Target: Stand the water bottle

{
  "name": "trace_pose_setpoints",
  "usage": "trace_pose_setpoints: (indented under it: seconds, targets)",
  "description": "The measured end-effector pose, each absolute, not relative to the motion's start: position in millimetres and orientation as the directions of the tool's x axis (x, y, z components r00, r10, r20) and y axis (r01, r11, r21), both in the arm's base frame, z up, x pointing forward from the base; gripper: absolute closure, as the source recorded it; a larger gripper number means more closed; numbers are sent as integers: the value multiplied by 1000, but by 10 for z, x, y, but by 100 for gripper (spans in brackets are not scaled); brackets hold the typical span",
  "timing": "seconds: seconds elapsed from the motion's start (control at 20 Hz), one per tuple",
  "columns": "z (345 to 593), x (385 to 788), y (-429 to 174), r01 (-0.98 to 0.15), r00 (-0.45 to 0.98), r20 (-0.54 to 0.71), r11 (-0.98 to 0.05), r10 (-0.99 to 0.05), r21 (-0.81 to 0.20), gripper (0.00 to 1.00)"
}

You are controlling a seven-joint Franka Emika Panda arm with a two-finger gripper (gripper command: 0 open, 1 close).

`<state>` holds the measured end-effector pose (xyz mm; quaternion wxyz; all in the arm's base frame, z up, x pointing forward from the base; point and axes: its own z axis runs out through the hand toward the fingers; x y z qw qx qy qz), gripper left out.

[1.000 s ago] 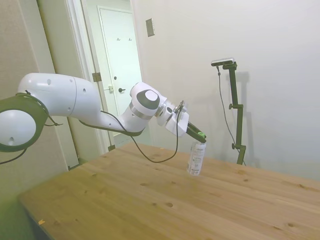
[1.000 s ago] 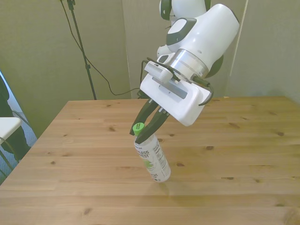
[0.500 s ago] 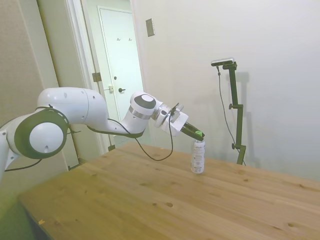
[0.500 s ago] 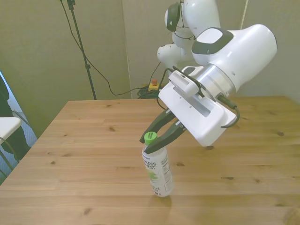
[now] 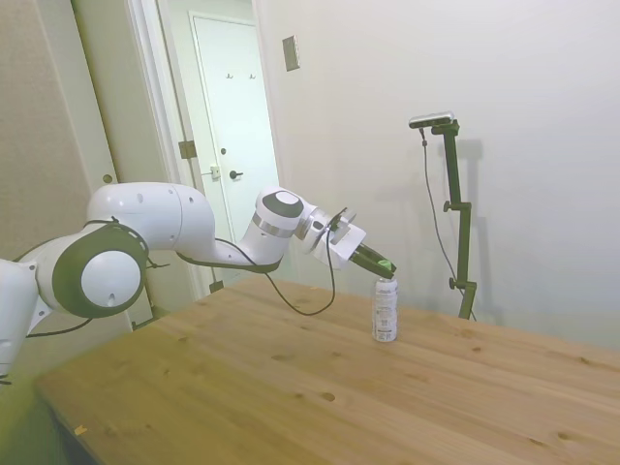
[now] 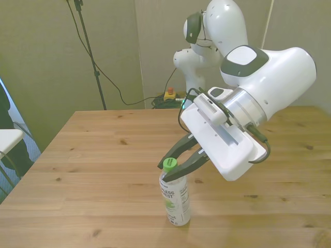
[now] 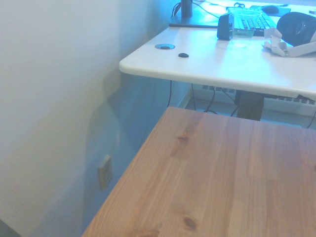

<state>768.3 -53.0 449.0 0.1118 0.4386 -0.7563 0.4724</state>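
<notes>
The water bottle [image 6: 175, 199] has tilted upright on the table [image 6: 93, 155], gripper [image 6: 173, 166] clamping its cap.

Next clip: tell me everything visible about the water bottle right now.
The water bottle is small, clear plastic, with a green screw cap and a white wraparound label bearing dark print and a green mark. It stands upright on its base on the wooden table, toward the near edge in the front view. The pincer has its fingers on either side of the cap; actual contact cannot be told. Nothing else touches it.
</notes>
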Motion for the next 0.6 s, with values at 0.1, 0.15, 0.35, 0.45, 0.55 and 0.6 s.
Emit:
trace_pose_setpoints:
  seconds: [0.1, 0.15, 0.35, 0.45, 0.55, 0.6]
  targets:
    - [4491, 7683, -543, -769, -591, 584, 170, -557, -616, 0]
    - [4491, 7682, -551, -769, -591, 584, 171, -557, -616, 0]
    - [4501, 7677, -573, -768, -594, 583, 175, -554, -616, 0]
    - [4523, 7670, -585, -767, -597, 583, 177, -552, -617, 0]
    - [4557, 7663, -592, -764, -600, 579, 179, -552, -620, 0]
    - [4573, 7660, -600, -762, -602, 578, 180, -551, -622, 0]
